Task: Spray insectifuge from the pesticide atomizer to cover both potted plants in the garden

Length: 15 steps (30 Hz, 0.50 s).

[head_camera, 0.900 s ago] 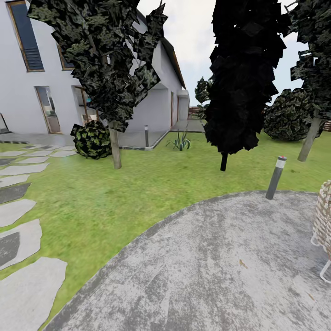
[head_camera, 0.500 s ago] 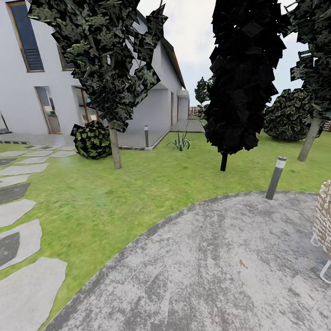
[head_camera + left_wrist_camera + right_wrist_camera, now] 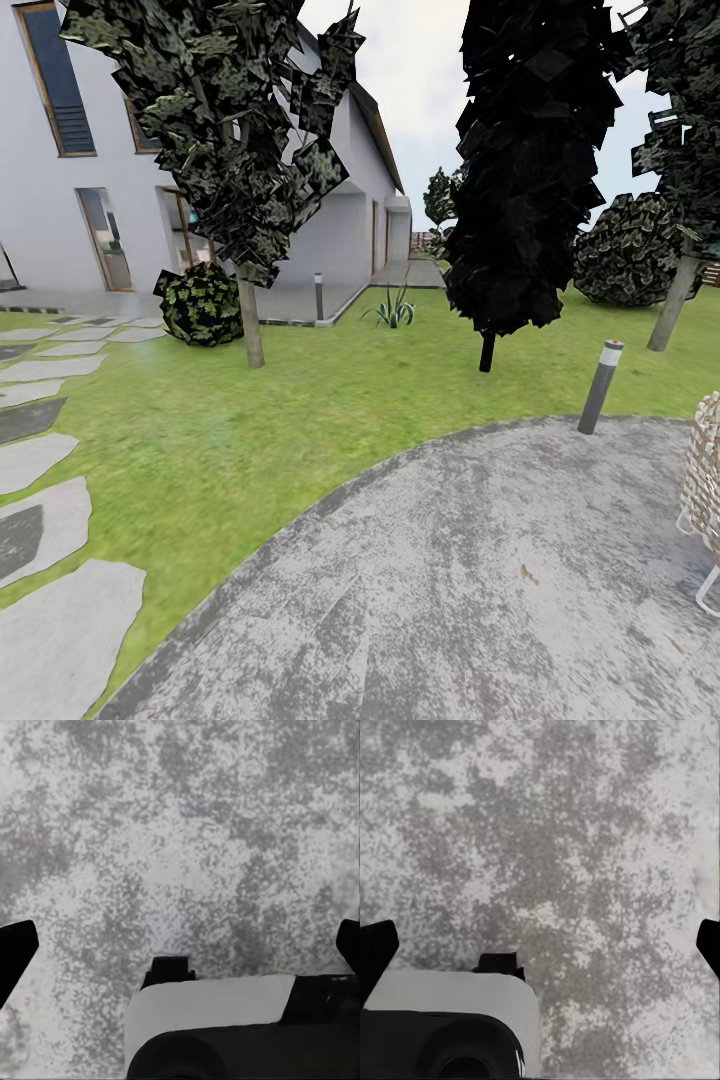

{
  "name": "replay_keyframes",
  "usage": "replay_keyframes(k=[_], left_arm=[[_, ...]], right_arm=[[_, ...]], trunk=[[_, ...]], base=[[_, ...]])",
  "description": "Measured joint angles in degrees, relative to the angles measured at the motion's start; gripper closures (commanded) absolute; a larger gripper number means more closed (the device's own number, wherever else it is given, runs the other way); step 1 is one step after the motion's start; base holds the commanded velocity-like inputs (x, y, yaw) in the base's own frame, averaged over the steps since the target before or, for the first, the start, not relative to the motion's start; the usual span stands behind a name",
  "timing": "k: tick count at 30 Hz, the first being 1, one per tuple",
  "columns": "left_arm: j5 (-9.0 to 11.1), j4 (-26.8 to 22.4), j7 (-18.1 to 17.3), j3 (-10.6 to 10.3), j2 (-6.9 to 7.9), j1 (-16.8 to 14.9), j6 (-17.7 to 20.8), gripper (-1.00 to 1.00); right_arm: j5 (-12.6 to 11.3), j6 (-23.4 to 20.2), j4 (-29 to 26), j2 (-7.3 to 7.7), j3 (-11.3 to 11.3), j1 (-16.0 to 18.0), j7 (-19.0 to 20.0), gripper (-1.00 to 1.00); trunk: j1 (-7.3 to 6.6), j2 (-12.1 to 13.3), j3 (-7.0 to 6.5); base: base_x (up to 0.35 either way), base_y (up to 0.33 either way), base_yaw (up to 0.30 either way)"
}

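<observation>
I stand in the garden, on a round grey gravel patio [image 3: 480, 580] bordered by green lawn [image 3: 250, 430]. The pesticide atomizer and the potted plants are out of view. In the left wrist view my left gripper [image 3: 180, 949] hangs open over bare gravel, its dark fingertips [image 3: 15, 952] far apart at the picture's edges. In the right wrist view my right gripper [image 3: 540, 949] is open in the same way over gravel, with nothing between its fingertips [image 3: 375, 952].
Grey stepping stones [image 3: 50, 520] run along the left towards the white house [image 3: 60, 200]. A tree trunk [image 3: 250, 330], a round bush [image 3: 200, 303], a dark tree [image 3: 530, 170] and an agave tuft [image 3: 392, 312] stand on the lawn. A bollard light [image 3: 600, 385] and a wicker seat [image 3: 705, 490] edge the patio at right.
</observation>
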State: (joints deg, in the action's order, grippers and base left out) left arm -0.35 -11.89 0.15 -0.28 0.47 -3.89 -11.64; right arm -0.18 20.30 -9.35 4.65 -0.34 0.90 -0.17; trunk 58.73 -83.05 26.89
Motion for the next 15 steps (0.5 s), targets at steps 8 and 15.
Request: replay_keyframes(k=[8,15], left_arm=[[0.4,-9.3,0.1,0.3,0.37,-5.9,-0.6,-1.0],[0.4,-8.9,0.1,0.4,0.83,-5.5,-0.6,-1.0]], right_arm=[[0.3,1.4,-22.6,0.07,0.1,1.4,0.2,-1.0],[0.4,1.5,-22.4,0.07,0.1,1.5,0.1,-1.0]], trunk=[[0.0,0.0,-0.02],[0.0,0.0,0.04]], base=[[0.0,0.0,0.0],[0.0,0.0,0.08]])
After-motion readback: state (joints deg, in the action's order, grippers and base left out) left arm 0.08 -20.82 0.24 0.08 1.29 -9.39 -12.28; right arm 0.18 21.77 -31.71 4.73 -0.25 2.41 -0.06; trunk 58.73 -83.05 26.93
